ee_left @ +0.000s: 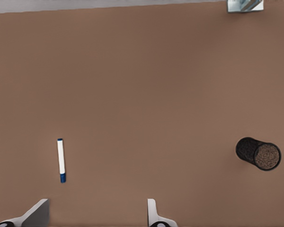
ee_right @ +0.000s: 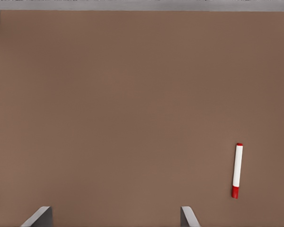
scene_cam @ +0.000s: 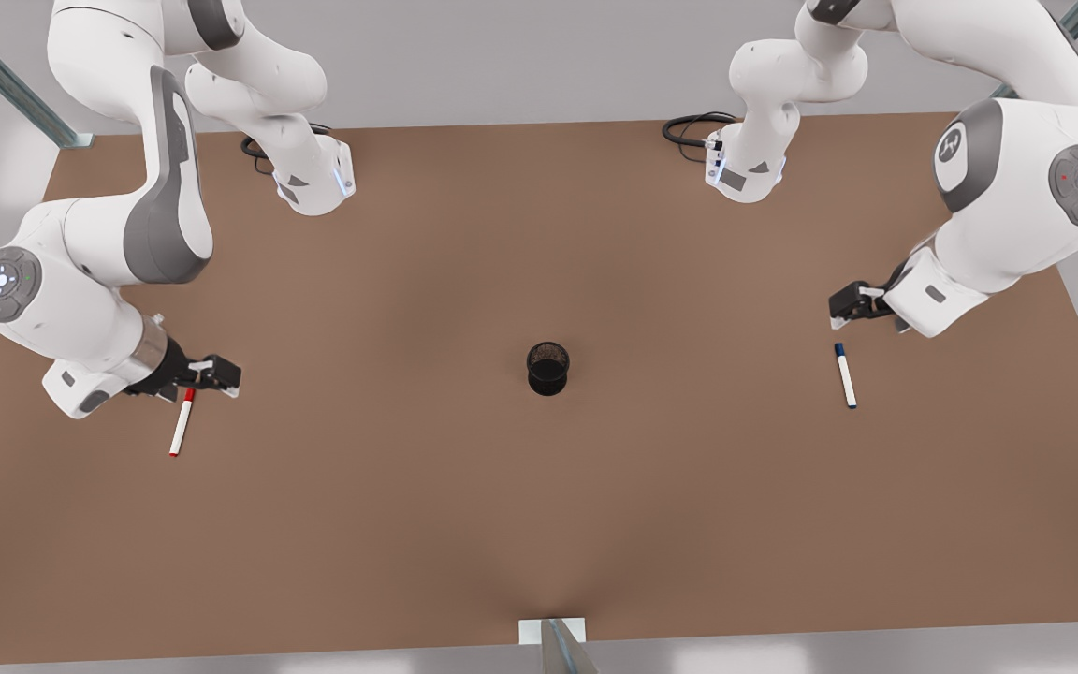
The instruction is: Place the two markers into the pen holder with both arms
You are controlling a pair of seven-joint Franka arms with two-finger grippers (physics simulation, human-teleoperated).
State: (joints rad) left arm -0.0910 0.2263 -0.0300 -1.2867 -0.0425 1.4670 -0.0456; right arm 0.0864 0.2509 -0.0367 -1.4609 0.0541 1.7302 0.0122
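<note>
The red-capped marker point(scene_cam: 182, 422) lies flat on the brown table at the front view's left, just below my right gripper point(scene_cam: 211, 374). That gripper is open and hovers over the table; its wrist view shows the red marker point(ee_right: 237, 170) off to one side of the open right gripper point(ee_right: 114, 215). The blue-capped marker point(scene_cam: 845, 375) lies at the front view's right, a little below my open left gripper point(scene_cam: 846, 314). The left wrist view shows the blue marker point(ee_left: 61, 160) ahead of the left gripper point(ee_left: 95, 213). The black mesh pen holder point(scene_cam: 547, 367) point(ee_left: 257, 153) stands upright mid-table.
Both arm bases point(scene_cam: 314, 178) point(scene_cam: 745, 168) with black cables stand at the table's far edge. A metal bracket point(scene_cam: 551, 632) sits at the middle of the near edge. Bare brown tabletop point(scene_cam: 539, 515) lies between each marker and the holder.
</note>
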